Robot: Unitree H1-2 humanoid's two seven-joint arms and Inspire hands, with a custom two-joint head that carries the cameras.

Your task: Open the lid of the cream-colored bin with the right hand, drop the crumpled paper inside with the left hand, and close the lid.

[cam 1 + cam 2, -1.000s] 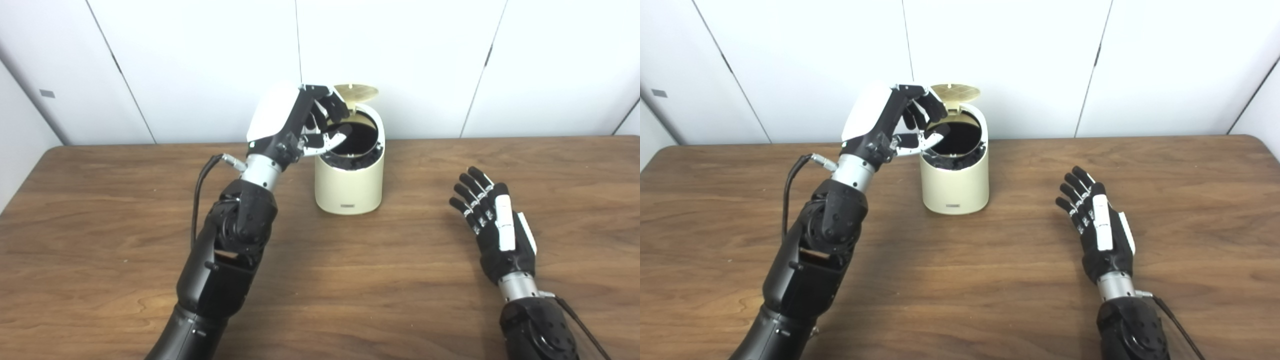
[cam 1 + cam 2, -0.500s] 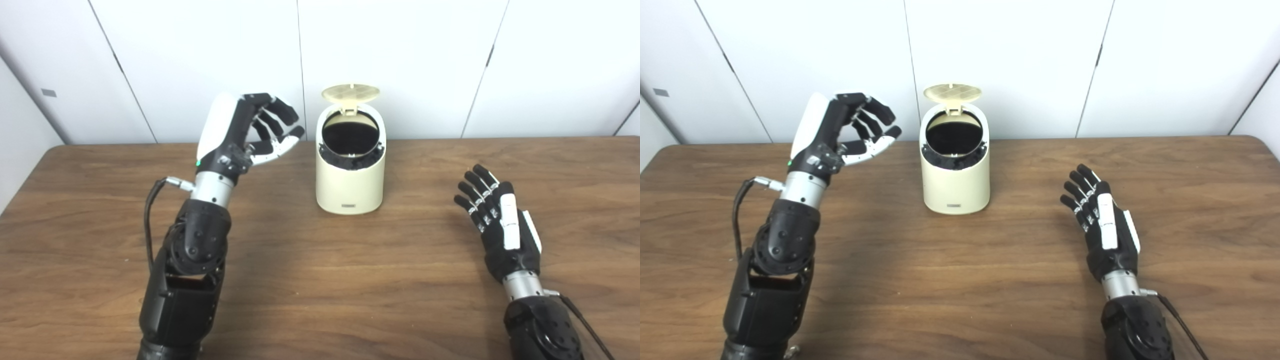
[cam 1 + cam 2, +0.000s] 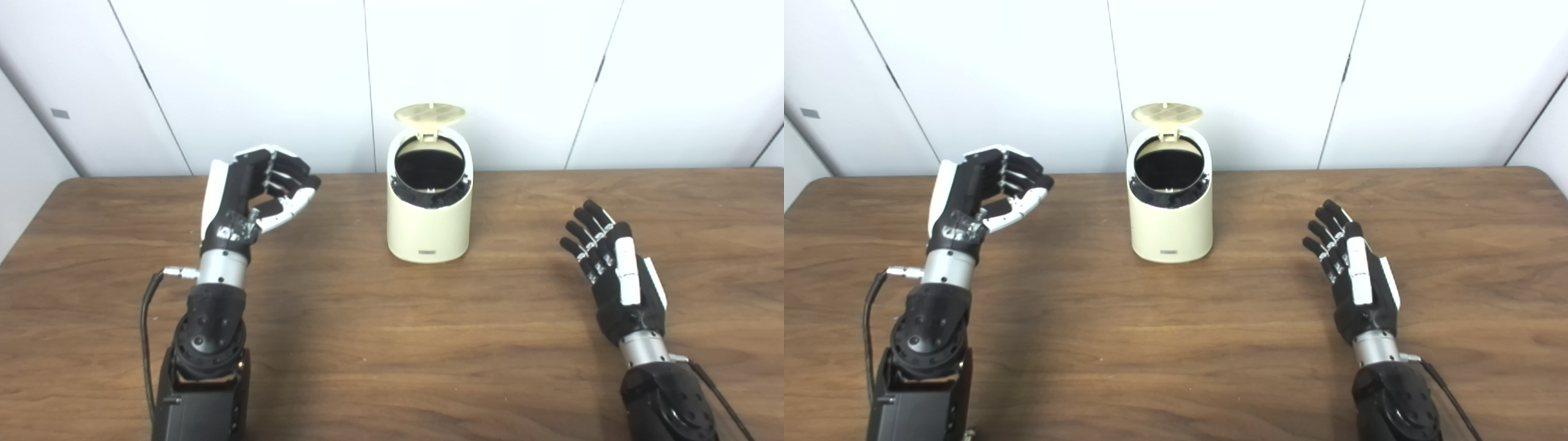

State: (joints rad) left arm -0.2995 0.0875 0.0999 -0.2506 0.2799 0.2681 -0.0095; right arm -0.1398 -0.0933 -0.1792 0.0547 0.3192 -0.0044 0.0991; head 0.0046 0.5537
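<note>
With lid up and no paper visible anywhere, looks like only the closing step left — judgement, bin interior too dark to confirm. Largest first: brown wood-grain table, white panelled wall behind. Next, cream-colored bin, upright near table's back edge, roughly centred between both arms, well apart from each. Rounded cylinder, slanted top, dark round opening facing the cameras, small label low on the front. Left hand raised off the table left of the bin, fingers half-curled toward the thumb, gap between them, holding nothing. Right hand low over the table right of the bin, fingers straight and spread, nothing held; whether touching the table, cannot tell. Smallest: lid, thin disc, same cream tone with a faint grid pattern on its underside, hinged at the rear rim, tipped back above the opening. Handling guess: bin probably light plastic, smooth, likely to slide or tip backward under a hard shove. Lid stiff but thin, hinge likely the weak point. Best contact for closing: top front edge of the lid, pressed forward and down with fingertips of the right hand, gentle push only, no grasp needed. Crumpled paper: not visible, presumably inside.
</note>
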